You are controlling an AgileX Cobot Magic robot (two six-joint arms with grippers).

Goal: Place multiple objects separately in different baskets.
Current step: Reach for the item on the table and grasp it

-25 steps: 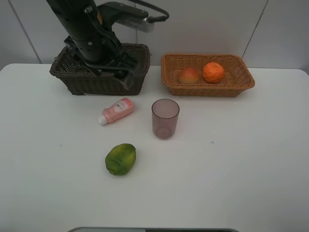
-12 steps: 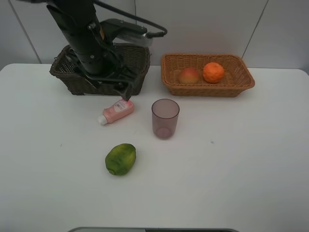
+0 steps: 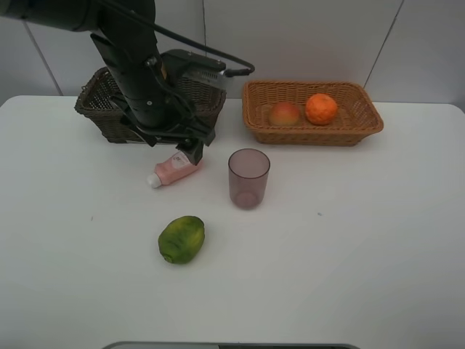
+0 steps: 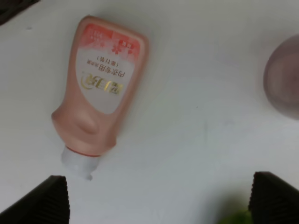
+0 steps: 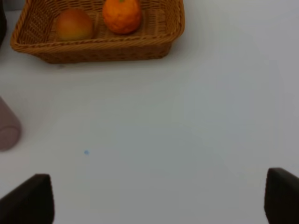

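While arm [image 3: 142, 80] overhangs tube [image 3: 167, 173], cup [image 3: 248, 178] beside

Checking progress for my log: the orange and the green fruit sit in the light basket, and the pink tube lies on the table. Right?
Not quite. Beside the orange in the light basket sits the red-yellow fruit, not the green fruit, which lies out on the table, as the exterior high view shows. The pink tube does lie on the table.
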